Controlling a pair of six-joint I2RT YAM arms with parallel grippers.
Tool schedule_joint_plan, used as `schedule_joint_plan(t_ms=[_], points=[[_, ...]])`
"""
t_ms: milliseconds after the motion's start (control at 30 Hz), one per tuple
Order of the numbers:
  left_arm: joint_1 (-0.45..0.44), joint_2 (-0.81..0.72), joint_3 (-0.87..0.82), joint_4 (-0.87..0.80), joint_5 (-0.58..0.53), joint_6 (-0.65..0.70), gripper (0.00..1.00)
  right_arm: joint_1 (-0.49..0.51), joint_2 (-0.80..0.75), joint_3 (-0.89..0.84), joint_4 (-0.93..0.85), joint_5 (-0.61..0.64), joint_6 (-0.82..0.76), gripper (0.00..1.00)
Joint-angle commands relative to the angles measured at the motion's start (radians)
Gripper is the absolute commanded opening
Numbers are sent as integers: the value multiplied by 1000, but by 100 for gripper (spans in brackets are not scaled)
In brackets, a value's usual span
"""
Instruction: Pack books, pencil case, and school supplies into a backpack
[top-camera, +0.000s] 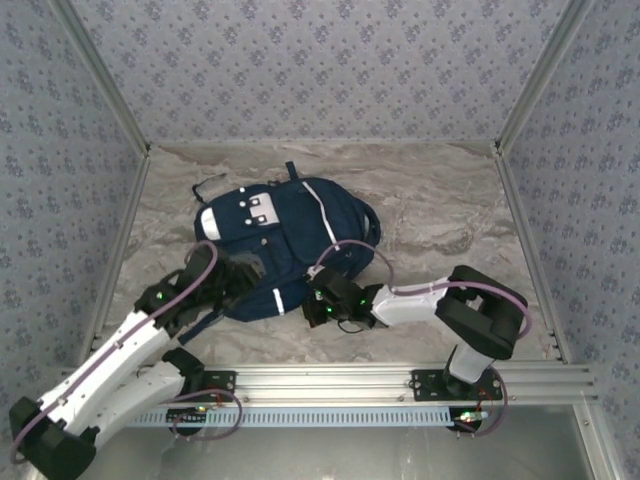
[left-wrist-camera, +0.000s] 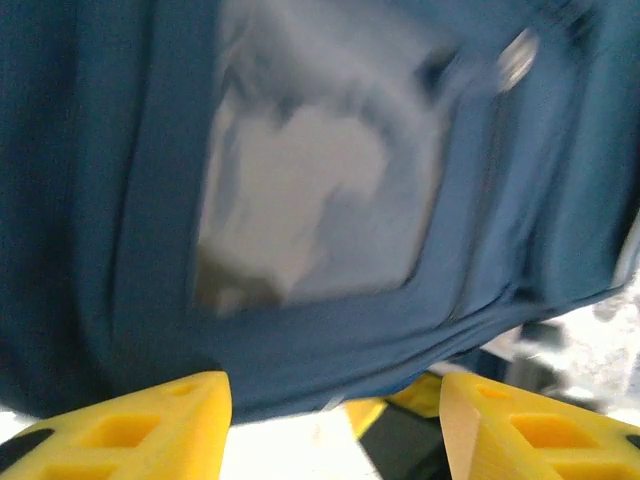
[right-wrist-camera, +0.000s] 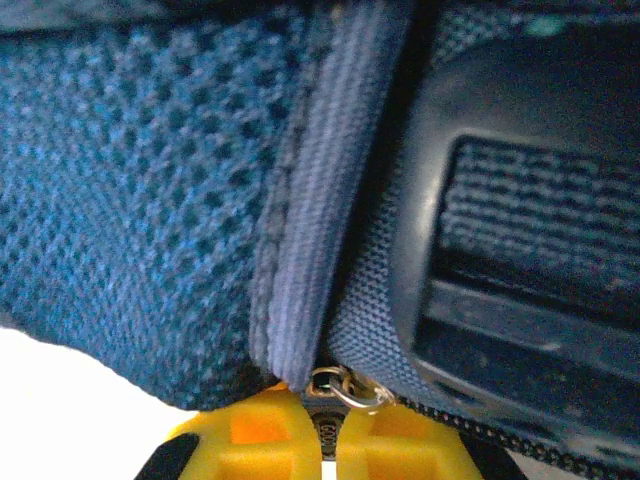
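The navy backpack (top-camera: 285, 240) lies flat in the middle of the table, its white patch at the far left. My left gripper (top-camera: 238, 272) hovers at its near left corner. In the left wrist view that gripper (left-wrist-camera: 335, 425) is open, its yellow fingers (left-wrist-camera: 150, 425) wide apart with nothing between them, just short of the blurred blue fabric (left-wrist-camera: 300, 340). My right gripper (top-camera: 322, 300) is at the pack's near right edge, shut (right-wrist-camera: 328, 445) on a metal zipper pull (right-wrist-camera: 345, 388). The books, pencil case and school supplies are hidden.
A black plastic strap buckle (right-wrist-camera: 520, 230) sits just right of the zipper. Aluminium rails (top-camera: 120, 240) and patterned walls fence the marble table (top-camera: 440, 220) on three sides. Bare table lies to the right of the pack.
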Motion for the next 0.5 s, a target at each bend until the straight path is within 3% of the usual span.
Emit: schedule_joint_plan(t_ms=[0, 467], points=[[-34, -66, -62, -31, -46, -273, 57, 17, 49, 112, 44, -43, -32, 0], [-1, -54, -142, 176, -227, -281, 56, 32, 60, 98, 83, -52, -32, 0]])
